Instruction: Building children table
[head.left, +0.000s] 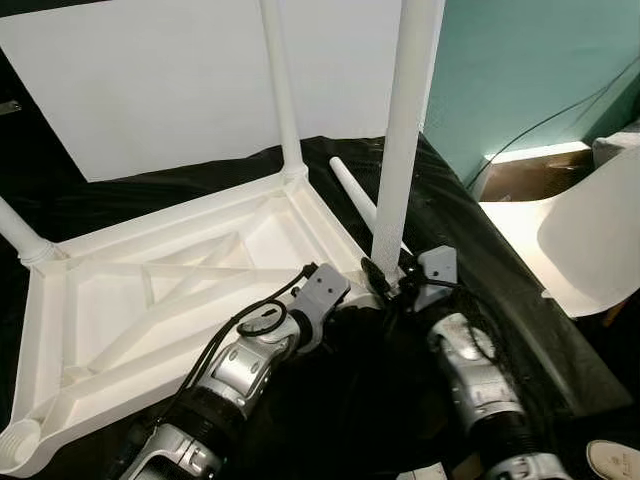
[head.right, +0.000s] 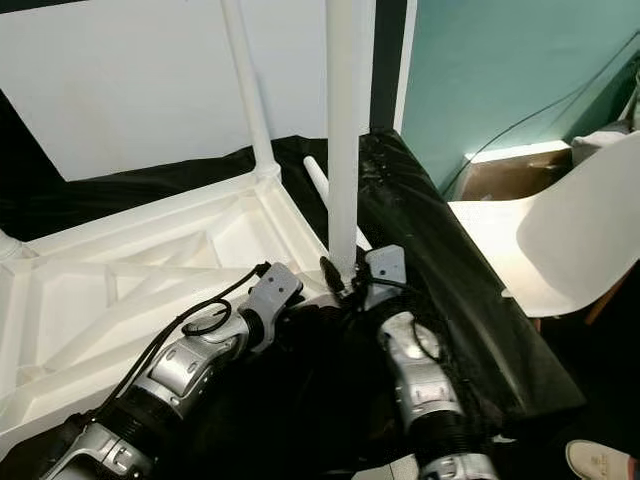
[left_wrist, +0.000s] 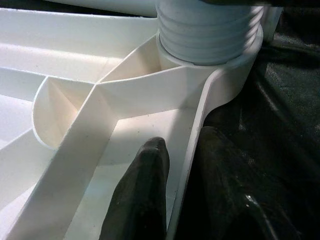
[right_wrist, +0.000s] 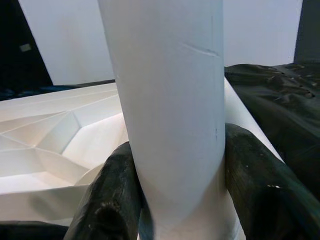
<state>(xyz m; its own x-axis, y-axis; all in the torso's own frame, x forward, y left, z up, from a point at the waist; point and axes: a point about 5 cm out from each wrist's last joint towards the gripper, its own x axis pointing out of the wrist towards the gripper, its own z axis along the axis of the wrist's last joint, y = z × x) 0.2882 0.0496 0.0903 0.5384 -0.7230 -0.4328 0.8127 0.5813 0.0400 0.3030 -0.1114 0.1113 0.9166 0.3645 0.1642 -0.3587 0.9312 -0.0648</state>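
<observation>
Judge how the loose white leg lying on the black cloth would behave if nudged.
The loose leg is a round, tapered tube, so it would probably roll, curving toward its thin end. It looks like smooth, hollow plastic: likely light, stiff and a bit slippery. The rumpled black cloth may stop it soon.

1. The upturned table frame (head.left: 150, 290) looked like smooth white moulded plastic, faintly satin.
2. The upright leg (right_wrist: 170, 110) was matt white plastic with fine scuffs.
3. The black sheet (head.right: 440, 270) underneath was glossy and crinkled.
4. The right claw's fingers (right_wrist: 260, 185) seemed dull black rubber, dusty.

White table (head.left: 180, 290), black cover (head.left: 480, 270), seemingly teal wall (head.left: 520, 70)
</observation>
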